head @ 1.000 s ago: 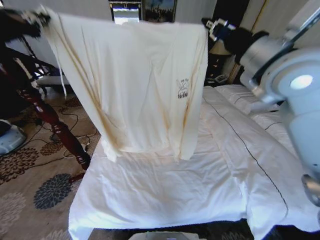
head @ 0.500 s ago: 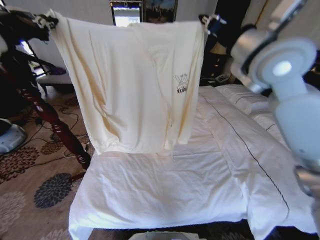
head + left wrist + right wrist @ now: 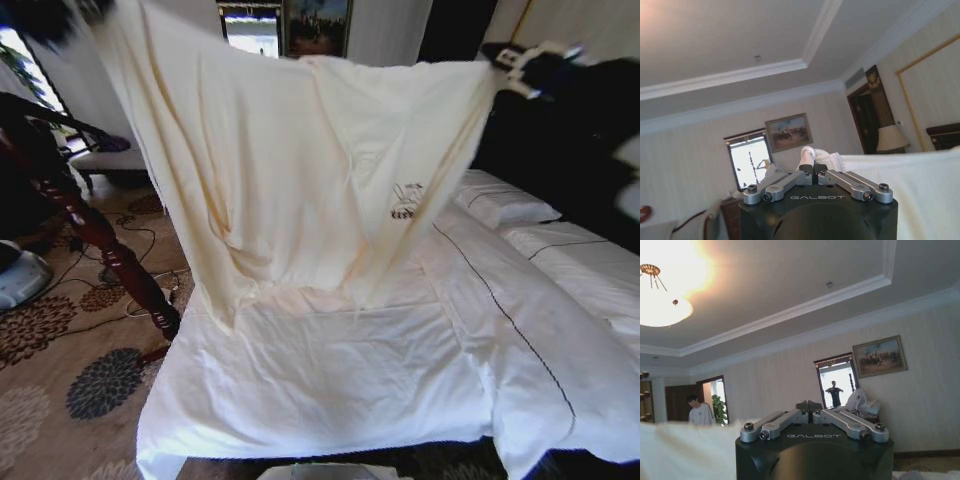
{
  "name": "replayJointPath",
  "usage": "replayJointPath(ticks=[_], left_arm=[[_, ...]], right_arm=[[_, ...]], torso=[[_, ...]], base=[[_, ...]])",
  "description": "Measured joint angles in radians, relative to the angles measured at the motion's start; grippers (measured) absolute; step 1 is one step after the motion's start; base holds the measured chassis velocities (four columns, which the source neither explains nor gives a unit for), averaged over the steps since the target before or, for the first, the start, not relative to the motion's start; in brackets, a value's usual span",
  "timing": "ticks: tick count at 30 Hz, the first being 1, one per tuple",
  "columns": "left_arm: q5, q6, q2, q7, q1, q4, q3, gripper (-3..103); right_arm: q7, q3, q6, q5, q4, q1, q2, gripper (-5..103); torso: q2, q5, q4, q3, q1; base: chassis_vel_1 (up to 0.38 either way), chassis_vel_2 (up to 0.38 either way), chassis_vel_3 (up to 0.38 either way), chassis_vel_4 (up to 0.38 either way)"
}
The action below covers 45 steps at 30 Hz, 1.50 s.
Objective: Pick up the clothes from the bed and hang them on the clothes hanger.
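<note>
**Two grippers stretch the garment wide above the bed**

Both arms are raised, and the clothes [image 3: 300,170] hang between them as a broad sheet, the hem just above the bed [image 3: 330,390] near its foot-end left corner. The left gripper [image 3: 813,170] has its jaws closed on a bunched white edge of fabric. The right gripper [image 3: 810,406] also has its jaws drawn together; the cloth trails off beside it, so the pinch itself is hard to see. Holding the shoulders apart likely keeps the garment flat for laying on the bed. The white sheets lie smooth, pillows [image 3: 505,205] toward the headboard. A dark-red wooden post [image 3: 95,235] leans over the patterned carpet [image 3: 60,370] left of the bed.
</note>
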Motion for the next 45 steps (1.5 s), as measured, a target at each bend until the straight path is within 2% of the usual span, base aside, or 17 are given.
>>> replayJointPath(ticks=[2, 6, 8, 11, 12, 13, 14, 15, 19, 20, 23, 25, 26, 29, 33, 38, 45], left_arm=[[-0.034, 0.032, 0.012, 0.002, -0.021, 0.027, -0.008, 0], [-0.067, 0.053, 0.01, -0.009, 0.0, 0.027, -0.012, 0], [-0.08, 0.058, -0.011, -0.048, 0.037, 0.0, -0.002, 0], [-0.049, 0.081, -0.107, -0.136, 0.12, -0.076, 0.05, 0], [-0.01, 0.087, -0.151, -0.159, 0.166, -0.102, 0.071, 0], [0.092, 0.092, -0.22, -0.172, 0.256, -0.129, 0.114, 0], [0.092, 0.092, -0.22, -0.172, 0.256, -0.129, 0.114, 0], [0.16, 0.092, -0.257, -0.173, 0.284, -0.132, 0.16, 0], [0.493, 0.091, -0.482, -0.178, 0.29, -0.075, 0.528, 0], [0.493, 0.091, -0.482, -0.178, 0.29, -0.075, 0.528, 0], [0.653, 0.089, -0.657, -0.198, 0.255, 0.021, 0.767, 0], [0.757, 0.078, -0.756, -0.203, 0.258, 0.097, 0.864, 0], [0.757, 0.078, -0.756, -0.203, 0.258, 0.097, 0.864, 0], [0.846, 0.063, -0.874, -0.214, 0.291, 0.2, 0.922, 0], [0.92, 0.045, -0.947, -0.208, 0.313, 0.281, 0.957, 0], [1.017, 0.015, -1.053, -0.144, 0.305, 0.416, 0.993, 0], [1.118, -0.038, -1.222, -0.063, 0.222, 0.667, 1.021, 0]], right_arm=[[0.041, 0.05, -0.037, 0.075, -0.006, 0.008, -0.019, 0], [0.102, 0.065, -0.081, 0.133, 0.0, 0.002, -0.015, 0], [0.143, 0.052, -0.1, 0.138, 0.014, -0.011, 0.008, 0], [0.211, -0.051, -0.118, 0.07, 0.054, -0.039, 0.097, 0], [0.225, -0.098, -0.121, 0.03, 0.065, -0.055, 0.134, 0], [0.229, -0.158, -0.123, -0.037, 0.076, -0.1, 0.189, 0], [0.229, -0.158, -0.123, -0.037, 0.076, -0.1, 0.189, 0], [0.223, -0.187, -0.125, -0.078, 0.078, -0.127, 0.213, 0], [0.135, -0.406, -0.131, -0.376, 0.014, -0.226, 0.354, 0], [0.135, -0.406, -0.131, -0.376, 0.014, -0.226, 0.354, 0], [0.056, -0.584, -0.128, -0.574, -0.11, -0.233, 0.479, 0], [0.004, -0.675, -0.119, -0.694, -0.2, -0.231, 0.55, 0], [0.004, -0.675, -0.119, -0.694, -0.2, -0.231, 0.55, 0], [-0.055, -0.763, -0.098, -0.824, -0.329, -0.237, 0.626, 0], [-0.095, -0.797, -0.075, -0.916, -0.429, -0.266, 0.666, 0], [-0.128, -0.81, -0.054, -0.99, -0.522, -0.29, 0.701, 0], [-0.173, -0.887, -0.011, -1.09, -0.754, -0.175, 0.808, 0]], torso=[[0.0, -0.0002, -0.0001, 0.0, 0.0], [0.0, 0.0005, -0.0004, 0.0, 0.0], [0.0, 0.0009, -0.0004, 0.0, 0.0], [0.0, 0.0002, -0.0007, 0.0, 0.0], [0.0, -0.0002, -0.0006, 0.001, 0.001], [-0.001, 0.0, -0.0001, 0.001, 0.001], [-0.001, 0.0, -0.0001, 0.001, 0.001], [-0.001, 0.0006, -0.0001, 0.001, 0.001], [0.0, -0.0001, -0.0009, 0.0, 0.001], [0.0, -0.0001, -0.0009, 0.0, 0.001], [0.0, -0.0001, -0.0001, 0.001, 0.001], [-0.001, 0.0006, -0.0005, 0.001, 0.001], [-0.001, 0.0006, -0.0005, 0.001, 0.001], [-0.001, 0.0003, -0.0006, 0.001, 0.001], [-0.001, 0.0003, 0.0001, 0.0, 0.0], [0.0, 0.0003, -0.0012, 0.0, 0.0], [0.0, 0.0004, -0.0004, 0.0, 0.0]], base=[[0.0, 0.0, 0.0, 0.0], [0.0, 0.0, 0.0, 0.0], [0.0, 0.0, 0.0, 0.0], [0.0, 0.0, 0.0, 0.0], [0.0, 0.0, 0.0, 0.0], [0.0, 0.0, 0.0, 0.0], [0.0, 0.0, 0.0, 0.0], [0.0, 0.0, 0.0, 0.0], [0.0, 0.0, 0.0, 0.0], [0.0, 0.0, 0.0, 0.0], [0.0, 0.0, 0.0, 0.0], [0.0, 0.0, 0.0, 0.0], [0.0, 0.0, 0.0, 0.0], [0.0, 0.0, 0.0, 0.0], [0.0, 0.0, 0.0, 0.0], [0.0, 0.0, 0.0, 0.0], [0.0, 0.0, 0.0, 0.0]])
